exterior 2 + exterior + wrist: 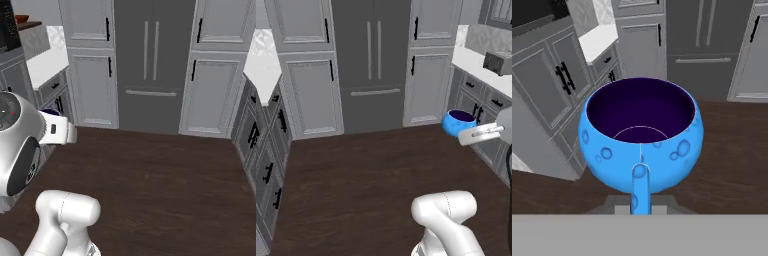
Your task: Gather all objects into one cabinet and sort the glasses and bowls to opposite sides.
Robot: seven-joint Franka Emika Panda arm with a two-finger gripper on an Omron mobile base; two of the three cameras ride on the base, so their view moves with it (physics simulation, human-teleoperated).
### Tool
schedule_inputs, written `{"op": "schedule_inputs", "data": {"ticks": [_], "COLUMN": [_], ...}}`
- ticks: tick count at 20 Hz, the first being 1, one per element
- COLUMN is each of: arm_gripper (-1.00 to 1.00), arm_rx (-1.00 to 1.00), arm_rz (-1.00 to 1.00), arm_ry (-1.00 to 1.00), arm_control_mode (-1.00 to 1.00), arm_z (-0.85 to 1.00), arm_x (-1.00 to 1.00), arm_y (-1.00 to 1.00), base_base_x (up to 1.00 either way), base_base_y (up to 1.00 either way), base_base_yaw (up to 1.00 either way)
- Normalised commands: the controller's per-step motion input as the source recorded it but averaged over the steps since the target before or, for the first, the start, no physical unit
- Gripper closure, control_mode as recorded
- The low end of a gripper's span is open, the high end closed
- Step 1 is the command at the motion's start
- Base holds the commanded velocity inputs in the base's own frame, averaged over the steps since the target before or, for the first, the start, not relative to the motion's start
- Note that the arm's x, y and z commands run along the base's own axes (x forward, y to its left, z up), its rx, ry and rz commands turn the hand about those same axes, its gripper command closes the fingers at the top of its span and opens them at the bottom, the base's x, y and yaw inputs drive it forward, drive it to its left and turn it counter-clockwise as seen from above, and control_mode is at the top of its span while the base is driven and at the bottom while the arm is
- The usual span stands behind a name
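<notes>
The blue mug (641, 132) is up in the air, and the hand (472, 135) has it! In the hand view the mug sits dead centre, upright, its dark purple inside open to the camera and its handle pointing straight back toward the fingers, which are pressed together on that handle (the tips themselves are hidden behind the mug's body).

Over in the left base view, the blue mug (459, 122) hangs at the right side of the picture, well above the dark wooden floor (366, 185), just in front of the grey lower cabinets (478, 107) that run along the right wall. The white wrist reaches in from the right edge and meets the mug on its near side. A toaster (499, 62) sits on the white surface (473, 61) above those cabinets, well apart from the mug.

From the right base view, a sliver of the blue mug (50, 111) peeks out just above the white forearm (56, 129) at the left, in front of the grey lower cabinets there. Far up in the top left corner, a dark reddish-brown bowl (22, 19) rests on the dark wooden shelf (30, 24). Straight ahead stands the tall grey fridge (152, 65), flanked by grey panelled cabinet doors (92, 85) with black handles.
</notes>
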Motion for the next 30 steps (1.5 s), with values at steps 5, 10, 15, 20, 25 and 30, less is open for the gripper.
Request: {"op": "schedule_inputs", "data": {"ticks": [5,10,15,20,25,30], "arm_gripper": [1.0,1.0,1.0,1.0,1.0,1.0], "arm_rx": [0.0,0.0,0.0,0.0,0.0,0.0], "arm_rz": [0.0,0.0,0.0,0.0,0.0,0.0], "arm_ry": [0.0,0.0,0.0,0.0,0.0,0.0], "arm_control_mode": [1.0,1.0,1.0,1.0,1.0,1.0], "arm_z": [0.0,0.0,0.0,0.0,0.0,0.0], "arm_x": [0.0,0.0,0.0,0.0,0.0,0.0], "arm_y": [0.0,0.0,0.0,0.0,0.0,0.0], "base_base_x": [1.0,1.0,1.0,1.0,1.0,1.0], "base_base_y": [0.34,0.12,0.03,0.08,0.07,0.16], "base_base_yaw": [0.21,0.15,0.15,0.21,0.27,0.37]}}
